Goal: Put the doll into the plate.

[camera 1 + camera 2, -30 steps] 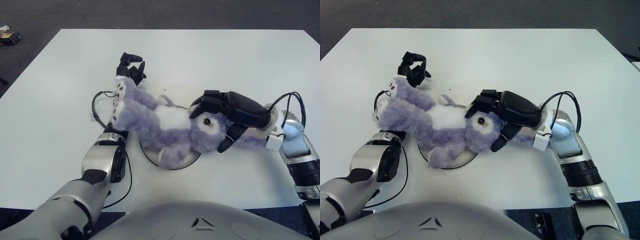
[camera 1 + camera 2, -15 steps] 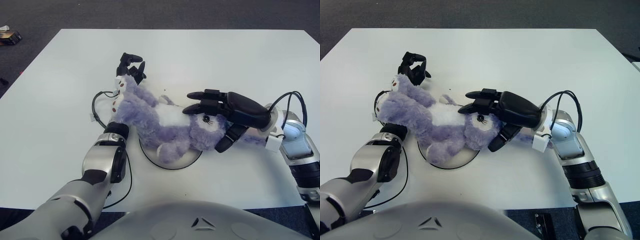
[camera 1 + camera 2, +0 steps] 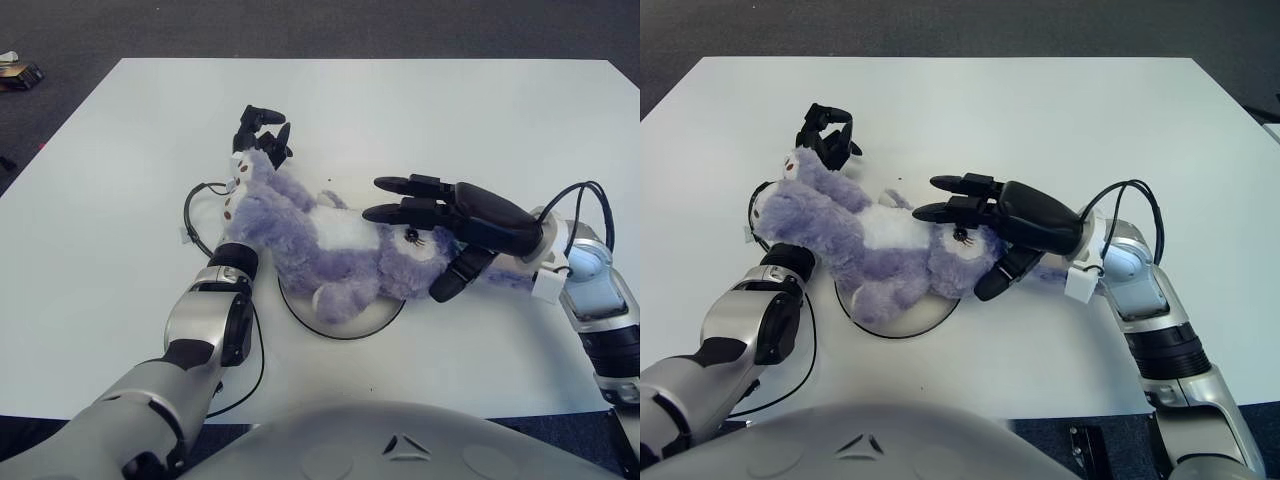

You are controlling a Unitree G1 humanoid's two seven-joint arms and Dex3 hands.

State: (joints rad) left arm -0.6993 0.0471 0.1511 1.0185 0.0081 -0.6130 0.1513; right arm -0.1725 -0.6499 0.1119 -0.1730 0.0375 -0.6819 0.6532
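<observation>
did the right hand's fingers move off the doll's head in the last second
Yes. The right hand has opened: its fingers, earlier curled over the plush doll's head, now stretch out toward the robot's left above it, while the plate stays put.

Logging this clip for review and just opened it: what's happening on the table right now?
A fluffy purple-and-white plush doll lies across a round white plate on the white table. The right hand sits over the doll's head with its fingers spread, no longer curled around it as a second ago. The left hand shows at the doll's feet, at its far left end. The doll's feet and head overhang the plate.
</observation>
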